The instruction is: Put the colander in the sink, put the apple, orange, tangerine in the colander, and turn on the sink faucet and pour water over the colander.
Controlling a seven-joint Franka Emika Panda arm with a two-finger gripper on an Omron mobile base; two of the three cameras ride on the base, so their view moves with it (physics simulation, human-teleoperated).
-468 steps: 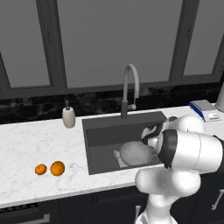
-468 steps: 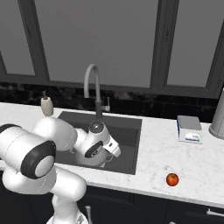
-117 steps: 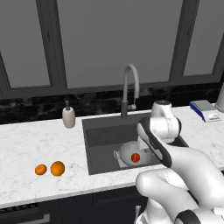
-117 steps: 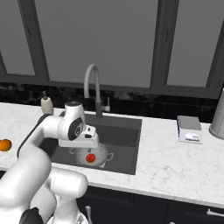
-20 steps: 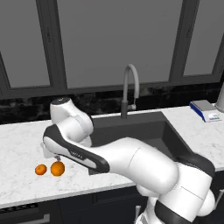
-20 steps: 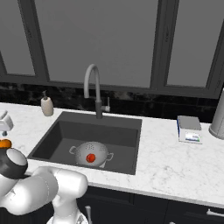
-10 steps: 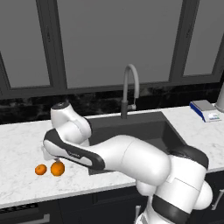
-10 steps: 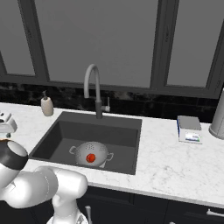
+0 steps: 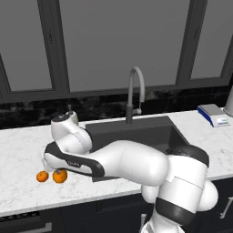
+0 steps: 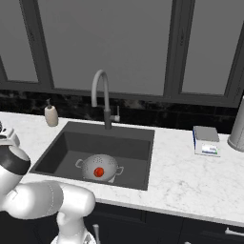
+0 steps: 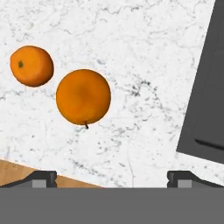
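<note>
Colander [image 10: 98,167] sits on the sink [image 10: 138,143] floor, near side, with the apple [image 10: 98,172] already in it, so that part looks sorted. Faucet [image 10: 102,97] stands at the far edge, spout arching over the basin, handy for the rinse later. Orange [image 11: 83,96] and tangerine [image 11: 31,66] lie close together but not touching on the marble counter [image 11: 144,52] left of the sink, tangerine further left. Gripper [image 11: 110,177] hangs above them with jaws spread as wide as they go, holding nothing. It's offset toward the sink from the orange, so my guess is it needs to centre over that fruit before dropping.
</note>
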